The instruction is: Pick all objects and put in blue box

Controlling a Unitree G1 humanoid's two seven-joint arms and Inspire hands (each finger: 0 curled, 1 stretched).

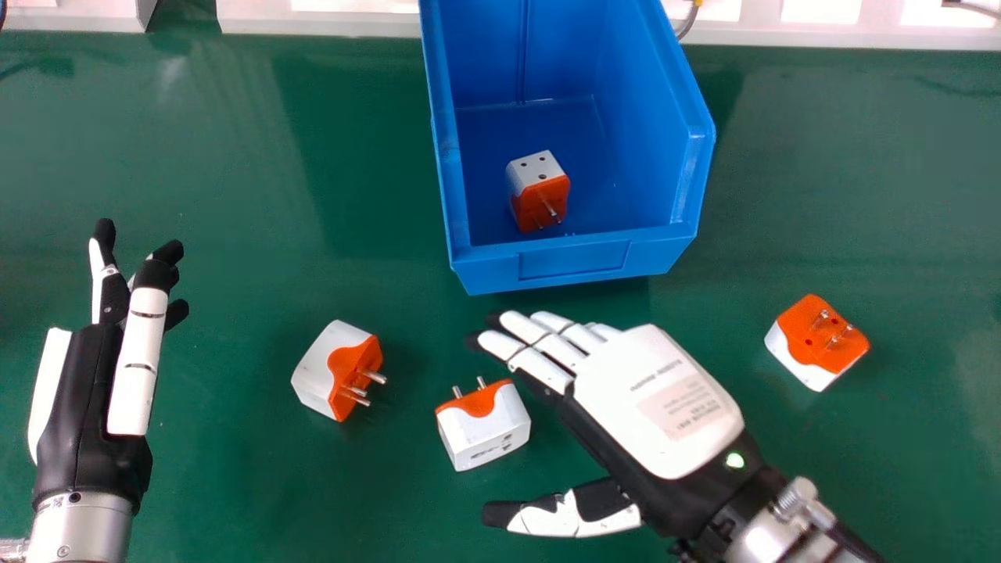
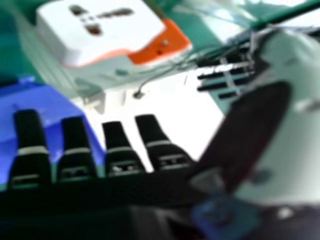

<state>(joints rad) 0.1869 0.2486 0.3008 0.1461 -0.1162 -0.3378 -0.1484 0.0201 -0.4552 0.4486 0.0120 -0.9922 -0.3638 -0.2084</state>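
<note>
My right hand (image 1: 657, 399) is open beside a white-and-orange adapter (image 1: 485, 426) — the right hand view adds its socket holes. The blue box (image 1: 575, 262) holds one similar adapter (image 1: 538, 191).

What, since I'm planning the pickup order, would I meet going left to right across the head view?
Left hand, adapter with prongs pointing right, adapter with prongs pointing away, adapter with prongs up.

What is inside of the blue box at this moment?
One white and orange plug adapter is inside the blue box, near its front wall, with its pins visible. The floor directly under the adapter is covered, so I cannot tell what is there.
</note>
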